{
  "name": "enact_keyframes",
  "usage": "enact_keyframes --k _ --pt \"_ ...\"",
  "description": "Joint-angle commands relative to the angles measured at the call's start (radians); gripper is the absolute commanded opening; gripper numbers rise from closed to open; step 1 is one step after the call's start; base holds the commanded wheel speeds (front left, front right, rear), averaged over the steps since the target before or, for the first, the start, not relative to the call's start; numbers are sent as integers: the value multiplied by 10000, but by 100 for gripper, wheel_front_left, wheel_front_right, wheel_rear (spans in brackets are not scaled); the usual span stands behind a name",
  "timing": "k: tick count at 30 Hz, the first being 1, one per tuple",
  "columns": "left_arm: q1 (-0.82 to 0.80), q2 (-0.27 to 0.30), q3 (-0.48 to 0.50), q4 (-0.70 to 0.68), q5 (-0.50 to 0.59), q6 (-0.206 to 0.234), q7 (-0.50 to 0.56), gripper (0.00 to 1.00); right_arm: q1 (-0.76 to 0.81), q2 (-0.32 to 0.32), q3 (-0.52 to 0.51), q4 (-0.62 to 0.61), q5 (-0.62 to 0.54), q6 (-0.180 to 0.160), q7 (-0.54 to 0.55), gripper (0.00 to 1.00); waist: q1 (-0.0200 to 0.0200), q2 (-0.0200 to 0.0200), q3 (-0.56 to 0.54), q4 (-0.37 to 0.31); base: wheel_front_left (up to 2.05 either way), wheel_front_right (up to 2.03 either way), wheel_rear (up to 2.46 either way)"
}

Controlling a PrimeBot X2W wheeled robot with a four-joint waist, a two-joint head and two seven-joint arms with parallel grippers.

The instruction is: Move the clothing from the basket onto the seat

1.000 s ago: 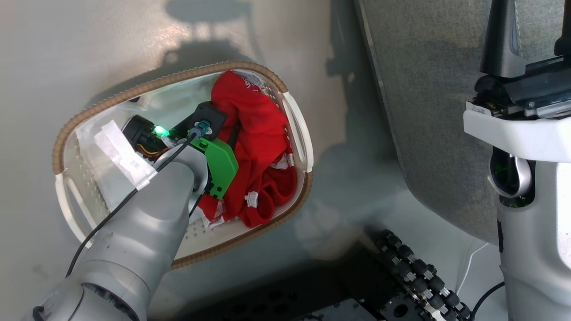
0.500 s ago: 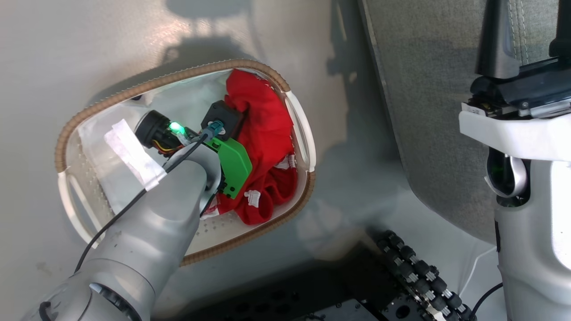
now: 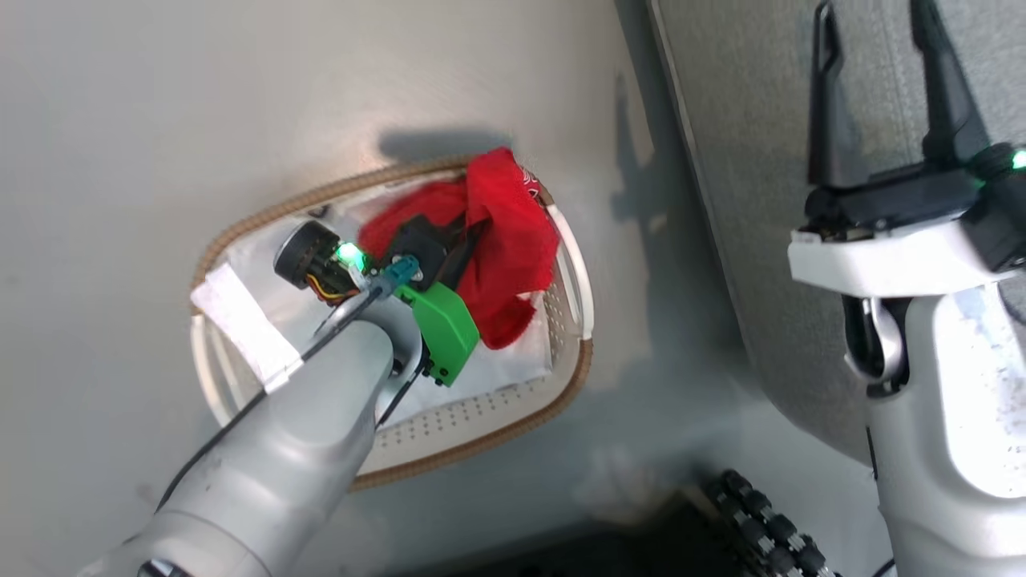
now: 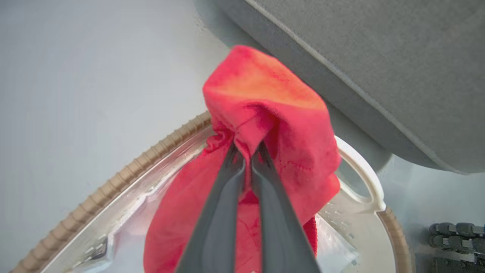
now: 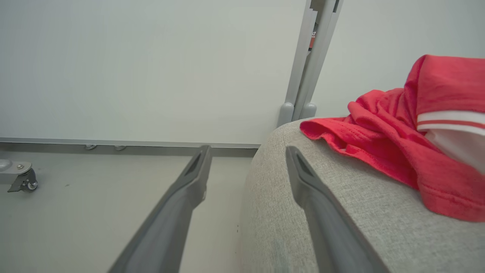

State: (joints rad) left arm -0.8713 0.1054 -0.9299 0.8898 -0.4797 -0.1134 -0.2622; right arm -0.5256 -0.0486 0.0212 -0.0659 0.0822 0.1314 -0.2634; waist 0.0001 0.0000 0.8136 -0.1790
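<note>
– Where is the clothing?

– One red garment is in the basket. The left gripper has its two dark fingers pinched together on a fold of it. The fold bunches up over the fingertips and the rest drapes down onto the white liner.

– And the other piece?

– The second red garment, with white stripes on its trim, lies crumpled on the seat, near its rounded edge.

– What about the other arm?

– The right gripper has its fingers spread wide with nothing between them. It hangs by the edge of the seat, one finger over the grey fabric and one over the pale floor. The basket stands on that floor just beside the seat
</note>
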Motion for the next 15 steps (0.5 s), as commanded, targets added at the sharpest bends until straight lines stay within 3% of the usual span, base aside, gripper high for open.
enact_keyframes --k 1,15 --pt "321 116 124 -284 192 88 -34 0 245 -35 -31 156 -69 -14 -21 100 -1 0 -1090 602 0 0 0" --pt "1988 762 1253 -2628 1064 89 -36 0 1845 -36 -233 1352 -491 -14 -20 100 -1 0 -4490 1434 0 0 0"
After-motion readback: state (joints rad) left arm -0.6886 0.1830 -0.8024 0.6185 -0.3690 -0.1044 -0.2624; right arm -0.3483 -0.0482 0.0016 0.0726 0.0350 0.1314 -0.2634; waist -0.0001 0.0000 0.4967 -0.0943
